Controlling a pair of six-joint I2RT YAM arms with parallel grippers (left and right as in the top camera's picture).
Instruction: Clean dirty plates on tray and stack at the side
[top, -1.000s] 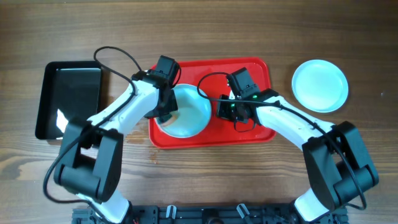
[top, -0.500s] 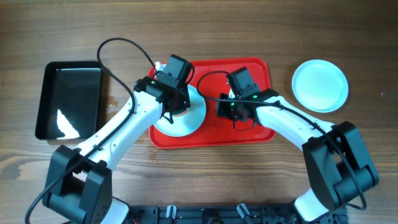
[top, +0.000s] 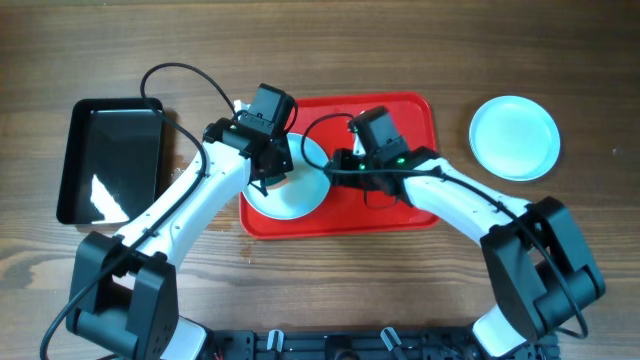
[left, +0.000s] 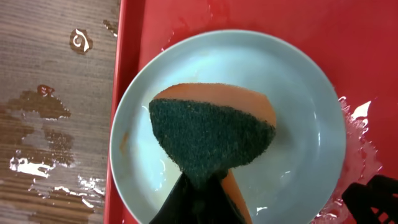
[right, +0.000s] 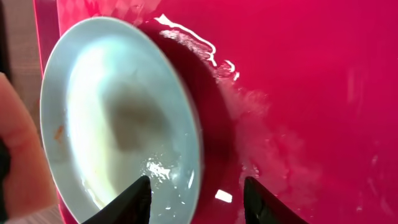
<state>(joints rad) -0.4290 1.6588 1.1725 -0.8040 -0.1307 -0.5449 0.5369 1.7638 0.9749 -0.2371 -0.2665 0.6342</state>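
A pale blue plate (top: 300, 197) lay in the red tray's (top: 415, 112) left end, the left end effector (top: 270, 166) over it and the right end effector (top: 336, 167) at its right rim, while a second plate (top: 514, 138) sat on the worktop (top: 320, 40) right of the tray.

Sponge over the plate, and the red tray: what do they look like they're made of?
The sponge looks like orange foam faced with a dark green, coarse, fibrous scouring pad. The tray is probably moulded plastic, with a smooth, glossy finish: highlights and wet patches shine on its uniform red surface.

No lettering legible anywhere — possibly too small.
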